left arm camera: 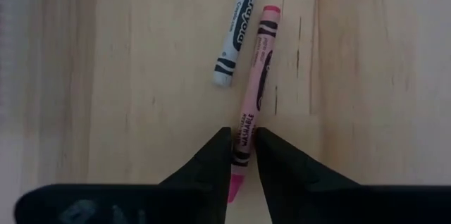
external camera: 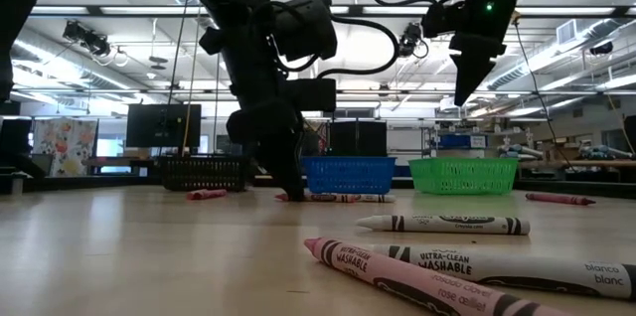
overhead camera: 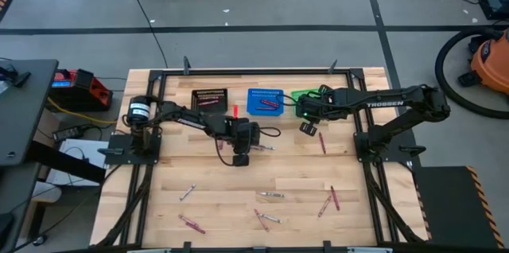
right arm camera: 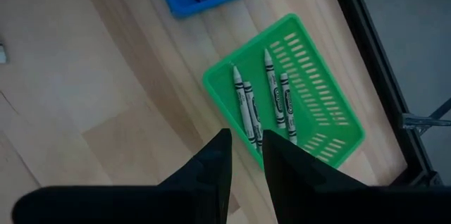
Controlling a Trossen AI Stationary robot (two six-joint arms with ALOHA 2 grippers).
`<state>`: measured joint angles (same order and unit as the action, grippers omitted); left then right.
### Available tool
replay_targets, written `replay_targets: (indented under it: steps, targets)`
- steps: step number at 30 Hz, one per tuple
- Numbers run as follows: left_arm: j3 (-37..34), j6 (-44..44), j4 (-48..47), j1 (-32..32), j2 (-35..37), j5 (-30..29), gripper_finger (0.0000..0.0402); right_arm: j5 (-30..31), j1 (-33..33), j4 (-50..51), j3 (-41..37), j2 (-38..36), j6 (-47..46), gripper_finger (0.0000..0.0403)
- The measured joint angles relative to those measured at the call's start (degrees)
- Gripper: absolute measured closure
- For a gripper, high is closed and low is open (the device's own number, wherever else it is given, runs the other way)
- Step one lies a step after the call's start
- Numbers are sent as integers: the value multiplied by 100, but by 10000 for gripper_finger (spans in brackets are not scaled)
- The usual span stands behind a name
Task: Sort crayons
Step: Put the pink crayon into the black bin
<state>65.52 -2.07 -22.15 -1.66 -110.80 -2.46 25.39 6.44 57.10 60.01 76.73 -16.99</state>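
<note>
the left gripper [left arm camera: 242,150] is pinching a pink crayon [left arm camera: 255,83] on the surface, beside a white crayon [left arm camera: 236,30]. next it needs lifting. the right gripper [right arm camera: 244,155] is hovering over the green basket [right arm camera: 338,97], fingers narrowly apart, holding nothing.

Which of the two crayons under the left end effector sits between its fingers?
The pink crayon, its tip end between the left end effector fingers; the white crayon lies clear beside it.

Wooden table [overhead camera: 207,189]: scattered crayons [overhead camera: 270,195], three baskets [overhead camera: 265,100].
</note>
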Motion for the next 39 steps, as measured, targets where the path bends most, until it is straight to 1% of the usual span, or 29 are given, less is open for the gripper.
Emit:
replay_targets:
  steps: [10,17,20,23,29,34,39]
  targets:
    - [-14,-164,2,-1,-7,59,367,0,0,0,0,-2,-2,315]
    - [-29,-352,-19,91,132,25,366,0,0,0,0,0,0,315]
    - [-80,-356,-267,153,331,47,366,0,0,2,0,0,0,315]
    - [-62,-347,-309,165,573,65,366,0,-1,0,0,-1,0,315]
    - [-54,-338,-619,141,940,-179,365,-2,-2,-15,0,0,-2,315]
    - [-46,-367,-1035,-33,1203,-343,365,-136,-2,-37,0,-2,-2,315]
    - [-38,-502,-1408,-303,1392,-429,365,-149,-2,-38,-1,0,-2,315]
